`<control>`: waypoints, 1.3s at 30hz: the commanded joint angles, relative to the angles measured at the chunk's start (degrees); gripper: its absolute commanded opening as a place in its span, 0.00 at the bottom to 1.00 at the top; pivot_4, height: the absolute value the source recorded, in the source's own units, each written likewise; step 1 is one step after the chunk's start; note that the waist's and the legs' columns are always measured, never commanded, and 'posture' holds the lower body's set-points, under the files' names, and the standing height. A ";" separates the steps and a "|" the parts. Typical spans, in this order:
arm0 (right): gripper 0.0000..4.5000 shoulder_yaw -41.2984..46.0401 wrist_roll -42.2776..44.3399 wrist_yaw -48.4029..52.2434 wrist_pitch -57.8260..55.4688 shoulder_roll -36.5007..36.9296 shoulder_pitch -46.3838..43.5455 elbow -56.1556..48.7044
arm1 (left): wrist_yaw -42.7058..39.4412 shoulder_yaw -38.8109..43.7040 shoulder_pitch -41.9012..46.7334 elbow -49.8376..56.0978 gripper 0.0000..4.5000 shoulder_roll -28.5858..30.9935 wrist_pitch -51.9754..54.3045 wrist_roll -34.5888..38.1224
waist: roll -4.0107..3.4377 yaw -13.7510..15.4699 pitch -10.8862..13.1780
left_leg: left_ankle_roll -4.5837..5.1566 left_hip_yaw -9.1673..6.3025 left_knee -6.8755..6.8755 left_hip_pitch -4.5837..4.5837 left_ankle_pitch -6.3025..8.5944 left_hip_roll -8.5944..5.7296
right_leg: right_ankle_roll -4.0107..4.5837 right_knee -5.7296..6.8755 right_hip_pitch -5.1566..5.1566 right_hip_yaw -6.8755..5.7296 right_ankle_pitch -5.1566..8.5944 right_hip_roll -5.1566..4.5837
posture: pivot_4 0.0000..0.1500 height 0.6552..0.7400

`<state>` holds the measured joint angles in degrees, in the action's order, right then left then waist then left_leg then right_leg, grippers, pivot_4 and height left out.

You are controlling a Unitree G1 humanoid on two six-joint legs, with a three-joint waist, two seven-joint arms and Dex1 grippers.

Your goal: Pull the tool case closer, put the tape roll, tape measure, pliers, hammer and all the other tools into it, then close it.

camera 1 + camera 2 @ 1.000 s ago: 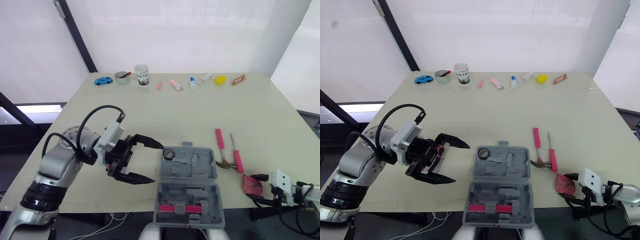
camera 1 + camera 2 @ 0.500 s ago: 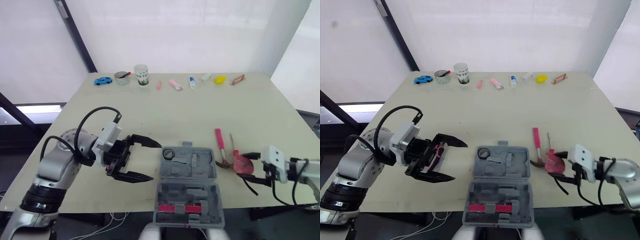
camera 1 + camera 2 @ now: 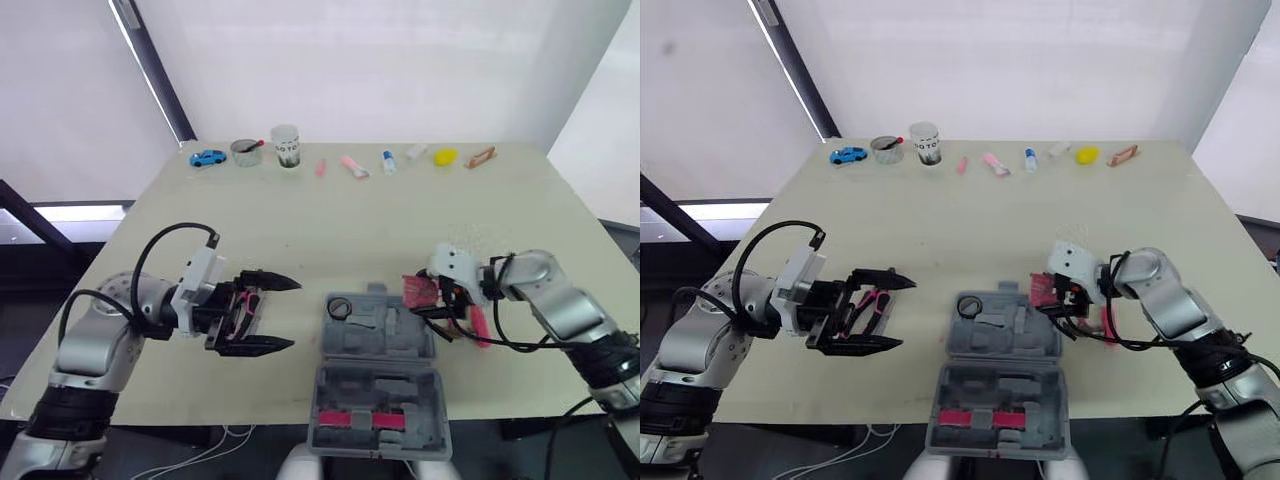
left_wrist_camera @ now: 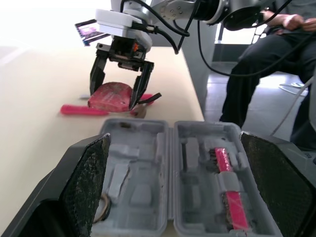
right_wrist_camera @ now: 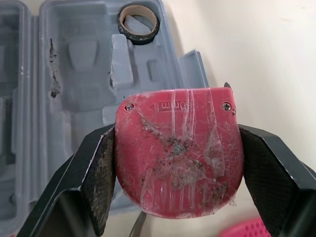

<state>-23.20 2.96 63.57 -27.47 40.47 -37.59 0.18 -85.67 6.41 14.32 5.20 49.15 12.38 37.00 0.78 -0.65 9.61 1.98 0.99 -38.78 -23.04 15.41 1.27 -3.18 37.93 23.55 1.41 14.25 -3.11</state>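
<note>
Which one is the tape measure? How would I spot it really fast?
Find the open grey tool case at the near edge of the table. By its far right corner, the right gripper pinches the tape measure. It is a flat, rounded red block, unlike the long thin pink-handled tools beside it.

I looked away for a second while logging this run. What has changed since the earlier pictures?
The right gripper, shut on the red tape measure, swung in from the table's near right edge to the right side of the open tool case, carrying the tape measure along. The left gripper stays open left of the case, and the tape roll stays in its pocket.
</note>
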 commanded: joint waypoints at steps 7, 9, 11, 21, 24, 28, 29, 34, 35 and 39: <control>0.69 -9.43 -11.12 2.39 -0.77 -1.88 -5.75 2.98 | 0.40 3.61 -3.08 0.50 1.00 1.64 -0.84 -1.19 | 0.00 -0.10 0.00 | 0.00 -0.05 0.01 0.01 0.00 0.01 | 0.01 0.05 0.02 -0.07 0.01 0.03 | 1.00 1.00; 0.69 -10.53 -12.73 2.90 0.15 -1.69 -5.88 3.25 | 0.36 3.65 -3.32 0.62 1.00 1.60 -0.87 -1.20 | 0.00 -0.13 0.00 | 0.00 -0.01 0.01 0.00 0.00 0.01 | 0.01 0.04 0.02 -0.03 0.00 0.02 | 1.00 1.00; 0.69 -11.21 -14.01 3.30 0.43 -1.80 -5.78 3.61 | 0.38 3.57 -3.38 0.63 1.00 1.41 -0.98 -1.31 | 0.00 -0.12 0.00 | 0.00 -0.01 0.01 0.01 0.00 0.01 | 0.01 0.03 0.02 -0.03 0.00 0.02 | 1.00 1.00; 0.69 -11.49 -18.09 1.29 2.10 -6.03 -4.93 6.57 | 0.14 2.90 -3.55 0.95 1.00 0.92 -0.76 -1.39 | 0.02 -0.33 0.00 | 0.00 0.00 0.01 0.05 0.00 0.02 | 0.03 0.07 0.01 -0.02 -0.01 0.04 | 1.00 1.00; 0.69 -11.26 -18.57 1.38 2.05 -6.83 -4.74 6.81 | 0.20 2.83 -3.50 1.04 1.00 0.81 -0.73 -1.43 | 0.02 -0.31 0.00 | 0.00 -0.02 0.01 0.06 0.00 0.02 | 0.04 0.08 0.01 -0.04 -0.02 0.04 | 1.00 1.00; 0.69 -11.18 -18.86 1.01 2.10 -7.92 -4.04 6.57 | 0.17 2.81 -3.68 1.19 1.00 0.76 -0.67 -1.39 | 0.02 -0.30 0.00 | 0.00 -0.01 0.01 0.06 0.00 0.02 | 0.04 0.08 0.01 -0.03 -0.02 0.04 | 1.00 1.00; 0.69 -11.22 -18.93 0.95 2.26 -8.04 -3.92 6.54 | 0.18 2.79 -3.68 1.18 1.00 0.74 -0.68 -1.42 | 0.02 -0.34 0.00 | 0.00 -0.01 0.01 0.06 0.00 0.02 | 0.04 0.08 0.01 -0.03 -0.02 0.04 | 1.00 1.00; 0.99 -10.40 -19.13 0.66 1.86 -7.63 -3.54 5.15 | 0.33 2.79 -4.03 1.69 1.00 0.62 -0.35 -1.14 | 0.02 -0.42 -0.01 | 0.00 -0.02 0.01 0.09 0.00 0.04 | 0.07 0.11 0.01 -0.04 -0.04 0.07 | 1.00 1.00; 0.99 -9.94 -19.60 0.06 1.63 -7.25 -3.63 4.61 | 0.31 2.73 -4.15 1.89 1.00 0.60 -0.15 -1.00 | 0.02 -0.42 0.00 | 0.00 -0.02 0.01 0.09 0.00 0.04 | 0.08 0.11 0.01 -0.04 -0.04 0.07 | 1.00 1.00; 0.99 -7.24 -18.73 1.26 -0.72 -4.32 -3.36 -1.28 | 0.49 2.87 -5.17 3.47 1.00 0.57 0.96 -0.19 | 0.00 -0.25 0.01 | 0.00 0.01 0.01 0.07 0.00 0.04 | 0.07 0.09 0.02 -0.02 -0.05 0.05 | 1.00 1.00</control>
<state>-33.52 -16.17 64.59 -27.48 35.06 -40.52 2.32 -85.10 8.50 9.24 6.73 49.64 13.20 35.71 0.79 -0.90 9.62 1.98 0.99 -38.77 -22.98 15.41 1.31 -3.11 38.01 23.57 1.39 14.20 -3.06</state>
